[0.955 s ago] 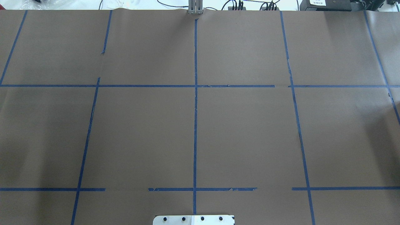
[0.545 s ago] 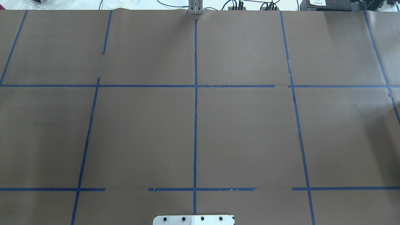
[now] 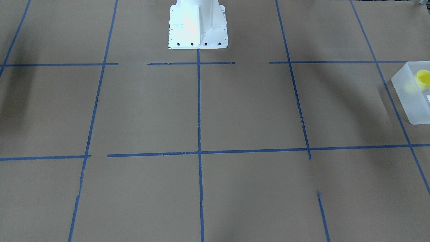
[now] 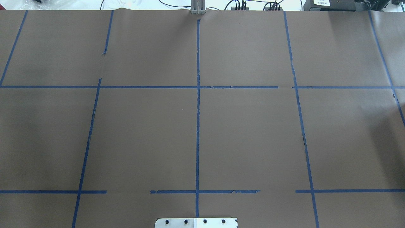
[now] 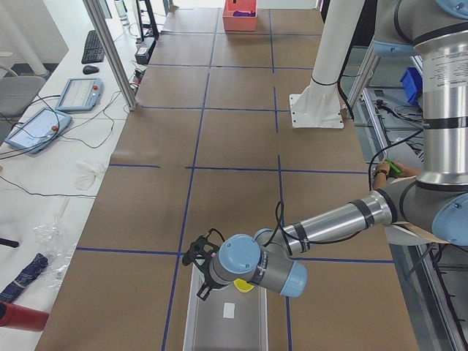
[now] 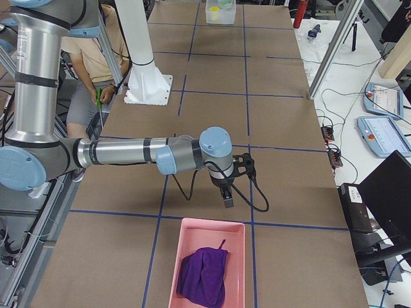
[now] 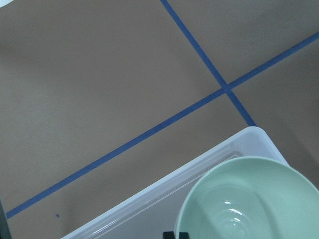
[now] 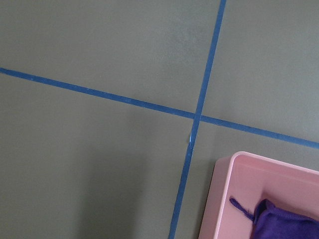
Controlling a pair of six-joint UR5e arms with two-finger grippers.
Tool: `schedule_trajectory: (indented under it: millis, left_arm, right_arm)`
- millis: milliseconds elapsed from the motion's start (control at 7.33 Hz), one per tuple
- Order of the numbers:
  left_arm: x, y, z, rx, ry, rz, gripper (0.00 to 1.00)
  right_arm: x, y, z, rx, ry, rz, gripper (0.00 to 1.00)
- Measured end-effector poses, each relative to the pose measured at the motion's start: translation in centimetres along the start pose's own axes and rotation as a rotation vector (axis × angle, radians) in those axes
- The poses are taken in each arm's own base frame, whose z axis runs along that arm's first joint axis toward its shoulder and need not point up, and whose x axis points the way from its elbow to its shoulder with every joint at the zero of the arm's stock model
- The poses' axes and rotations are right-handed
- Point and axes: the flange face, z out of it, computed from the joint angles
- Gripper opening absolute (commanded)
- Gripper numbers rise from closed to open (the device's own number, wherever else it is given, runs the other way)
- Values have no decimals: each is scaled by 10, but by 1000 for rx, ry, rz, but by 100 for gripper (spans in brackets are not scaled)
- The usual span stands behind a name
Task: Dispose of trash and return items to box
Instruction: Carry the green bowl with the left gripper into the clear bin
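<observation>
- Two task things show in the front-facing view. The box (image 3: 410,101) stands near the worktop (image 3: 144,111) edge on the robot's left side, cut off by the frame. The cup (image 3: 423,78) lies inside it. Neither gripper is in frame; the white base (image 3: 198,27) is at the top.
- Overhead view: only worktop and blue tape (image 4: 197,126) show, with no gripper and no task thing in frame.
- Exterior left: the left gripper (image 5: 196,276) hangs over the box's far end. The cup peeks out yellow from under the wrist. From this view I cannot tell whether the gripper is wide or narrow.
- Exterior right: the right gripper (image 6: 227,196) hangs above the worktop, just beyond the pink bin (image 6: 176,256) and apart from it. The cloth (image 6: 202,276) lies in that bin. How wide this gripper stands cannot be told either.
- Left wrist: the bowl (image 7: 249,204) fills the lower right, within the outline of the box's corner. I cannot tell whether it rests on the box floor or is held just above it. Only a dark sliver of the gripper shows at the bottom edge.
- Right wrist: the pink bin's corner and the cloth show, but no fingers are in frame.
- Progress, as a judgement: the cup is back in the box. The cloth, if that is the trash, is binned. The bowl is in or just over the box, so the task looks nearly finished. At most, setting the bowl down and letting it go remain.
</observation>
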Motion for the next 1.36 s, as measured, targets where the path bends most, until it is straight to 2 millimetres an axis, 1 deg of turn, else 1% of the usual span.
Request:
schedule_trajectory:
  millis: [136,273,409,545,818,955,1091,1227,1364]
  left_arm:
    - [4,16,6,-1,-1,1,30]
    - [5,24,9,-6,-7,-2,66]
    - [6,26,10,-9,-13,-2,68]
    - [6,21,10,-5,-16,-11,70]
    - [6,1,8,12,-19,-31,78]
    - [7,-13,4,27,-22,-25,78]
    - [12,-35,-5,41,-24,-23,78]
    - [21,-65,-18,38,-21,-35,100]
    - [34,-99,-35,18,-15,-54,100]
  right_arm:
    - [0,0,0,0,0,-1,100]
    - [0,0,0,0,0,-1,100]
    - [0,0,0,0,0,-1,100]
    - [0,0,0,0,0,-1,100]
    - [0,0,0,0,0,-1,100]
    - [0,0,0,-1,0,-1,100]
    - [0,0,0,0,0,1,100]
    - [-1,-2,-1,3,0,3,100]
    - [-5,-8,-4,11,-4,2,100]
